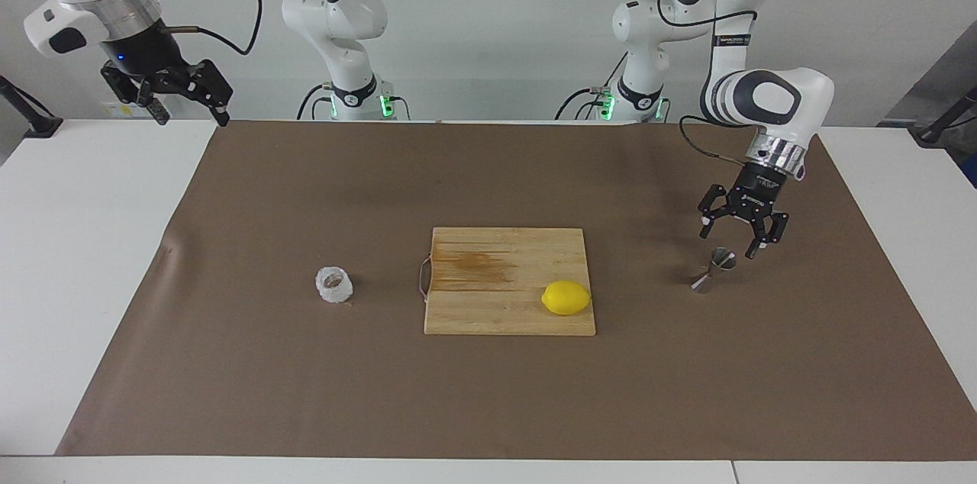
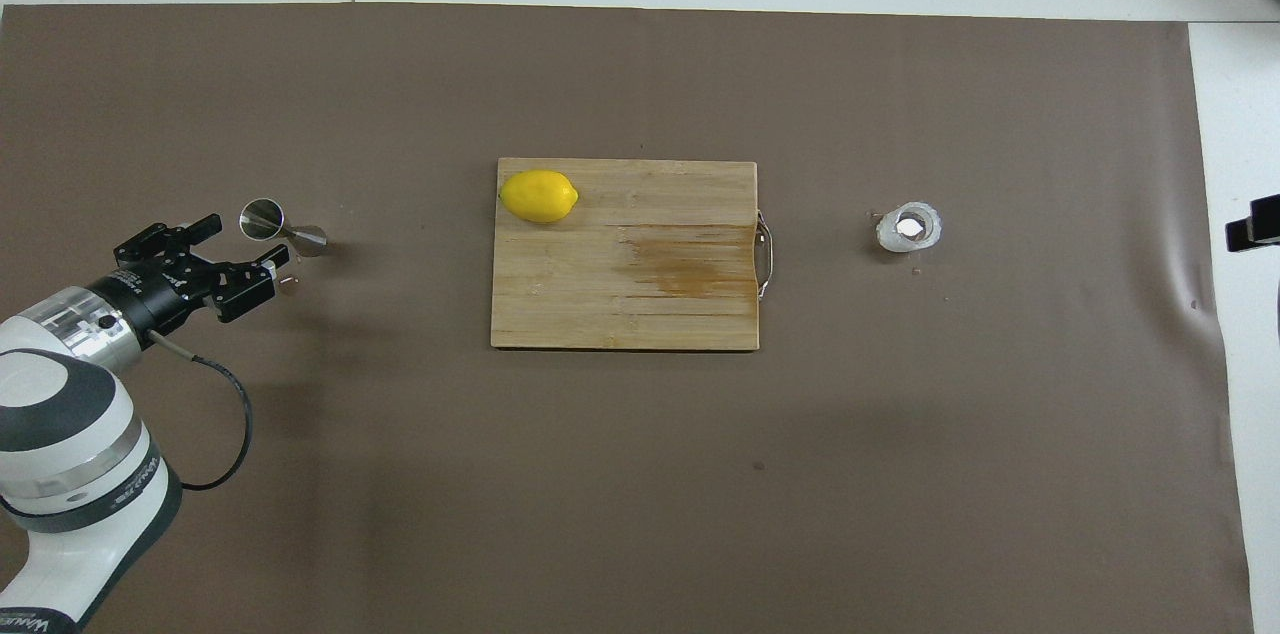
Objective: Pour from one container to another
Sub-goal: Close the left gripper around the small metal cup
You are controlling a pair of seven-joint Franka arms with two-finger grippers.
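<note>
The glass cup (image 1: pixel 334 285) (image 2: pixel 909 228), squat and bumpy, stands on the brown mat toward the right arm's end of the table. The steel jigger (image 1: pixel 714 270) (image 2: pixel 282 227) stands on the mat toward the left arm's end. My left gripper (image 1: pixel 727 243) (image 2: pixel 250 237) hangs low over the mat right by the jigger's upper rim. It is open, holds nothing and does not touch the jigger. My right gripper (image 1: pixel 192 116) waits high over the table's corner by its own base, open and empty.
A wooden cutting board (image 1: pixel 496 255) (image 2: pixel 620 314) with a metal handle lies mid-table between the two containers. A lemon (image 1: pixel 565 298) (image 2: pixel 539 196) sits on its corner toward the jigger. The brown mat (image 1: pixel 488 392) covers most of the white table.
</note>
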